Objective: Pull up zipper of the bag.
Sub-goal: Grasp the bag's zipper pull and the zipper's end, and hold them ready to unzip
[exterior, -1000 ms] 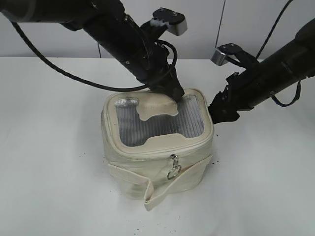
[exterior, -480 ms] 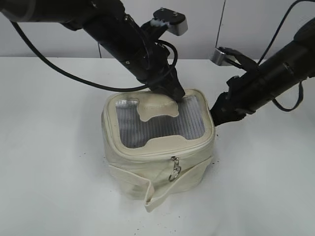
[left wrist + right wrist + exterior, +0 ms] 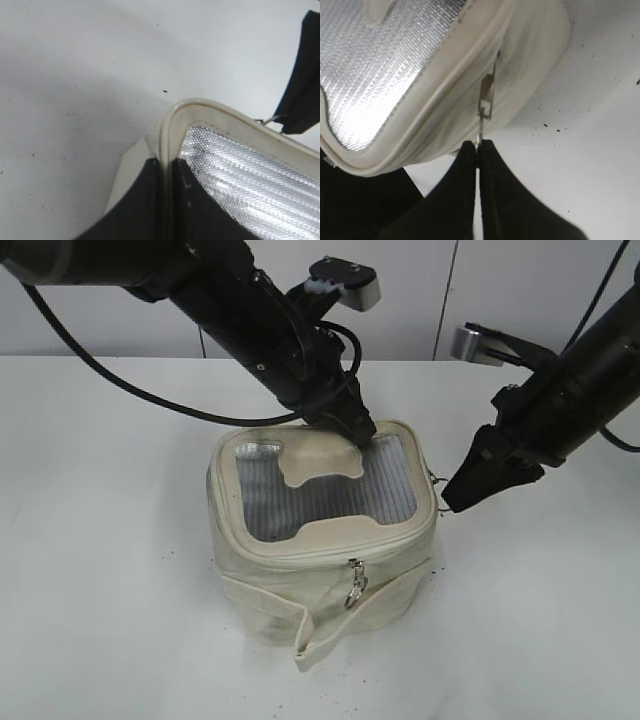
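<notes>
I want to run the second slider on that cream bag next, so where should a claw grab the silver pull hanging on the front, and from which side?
Pinch the small silver metal pull by its dangling ring, coming from the front: it hangs flat against the cream-white boxy bag.

White table [image 3: 110,570] flecked with dark specks, pale grey wall [image 3: 520,290] behind with a vertical panel seam

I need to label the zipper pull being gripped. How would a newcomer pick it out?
Find the cream bag mid-table, then its right rim. There a silver pull stretches out to the right claw, pinched at its ring. The other pull dangles free on the front.
</notes>
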Controlling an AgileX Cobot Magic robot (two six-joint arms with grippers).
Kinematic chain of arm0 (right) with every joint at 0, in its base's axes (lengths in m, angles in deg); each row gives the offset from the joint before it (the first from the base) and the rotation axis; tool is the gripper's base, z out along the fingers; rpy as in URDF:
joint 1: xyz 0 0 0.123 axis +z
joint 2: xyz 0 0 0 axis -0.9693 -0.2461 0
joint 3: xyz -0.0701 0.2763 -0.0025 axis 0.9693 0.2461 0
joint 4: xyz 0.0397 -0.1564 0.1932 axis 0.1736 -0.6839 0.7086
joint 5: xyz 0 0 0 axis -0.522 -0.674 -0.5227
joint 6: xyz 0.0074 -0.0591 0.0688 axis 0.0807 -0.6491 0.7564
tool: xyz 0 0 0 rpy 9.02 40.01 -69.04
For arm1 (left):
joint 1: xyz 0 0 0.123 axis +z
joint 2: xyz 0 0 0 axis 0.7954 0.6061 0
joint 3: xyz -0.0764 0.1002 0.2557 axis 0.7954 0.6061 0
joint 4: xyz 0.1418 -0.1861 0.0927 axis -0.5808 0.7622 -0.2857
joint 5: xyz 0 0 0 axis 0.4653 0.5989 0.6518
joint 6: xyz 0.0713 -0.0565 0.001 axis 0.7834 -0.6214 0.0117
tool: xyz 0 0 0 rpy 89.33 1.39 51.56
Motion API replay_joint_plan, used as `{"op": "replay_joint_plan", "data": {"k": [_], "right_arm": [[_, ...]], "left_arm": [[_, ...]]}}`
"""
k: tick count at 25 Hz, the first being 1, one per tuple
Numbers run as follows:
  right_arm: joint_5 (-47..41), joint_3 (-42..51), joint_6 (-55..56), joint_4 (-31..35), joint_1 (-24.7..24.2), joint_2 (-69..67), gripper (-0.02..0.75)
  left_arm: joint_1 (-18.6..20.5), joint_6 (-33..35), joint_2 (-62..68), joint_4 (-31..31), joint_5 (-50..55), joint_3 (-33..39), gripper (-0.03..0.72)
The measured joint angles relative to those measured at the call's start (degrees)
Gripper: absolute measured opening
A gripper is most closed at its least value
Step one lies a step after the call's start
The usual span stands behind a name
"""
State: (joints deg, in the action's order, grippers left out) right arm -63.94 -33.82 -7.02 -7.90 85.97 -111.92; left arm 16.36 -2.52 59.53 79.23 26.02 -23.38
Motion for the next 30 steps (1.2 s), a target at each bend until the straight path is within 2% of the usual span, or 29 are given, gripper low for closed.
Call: {"op": "replay_joint_plan", "data": {"k": [7,12,19,22,27,30], "right_arm": [[0.0,4.1,1.6,-0.6,0.3,5.1,-0.015],[0.1,9.0,3.0,-2.1,3.9,9.2,-0.015],[0.8,14.8,10.9,-7.7,13.4,17.8,-0.015],[3.4,15.5,12.8,-7.6,18.9,19.9,-0.015],[13.1,15.3,13.3,-3.7,28.7,19.2,-0.015],[15.5,13.5,13.3,-2.5,32.6,16.4,-0.012]], "left_arm": [[-0.1,0.0,0.0,0.1,0.1,0.0,0.039],[-0.1,-0.3,0.0,0.1,0.1,0.0,0.039],[-0.1,-0.5,0.0,0.1,0.1,0.0,0.039],[-0.1,-0.5,0.0,0.1,0.3,0.0,0.039],[-0.1,-0.9,0.0,0.1,0.3,0.0,0.039],[-0.1,-1.3,-0.1,0.1,0.7,0.0,0.039]]}}
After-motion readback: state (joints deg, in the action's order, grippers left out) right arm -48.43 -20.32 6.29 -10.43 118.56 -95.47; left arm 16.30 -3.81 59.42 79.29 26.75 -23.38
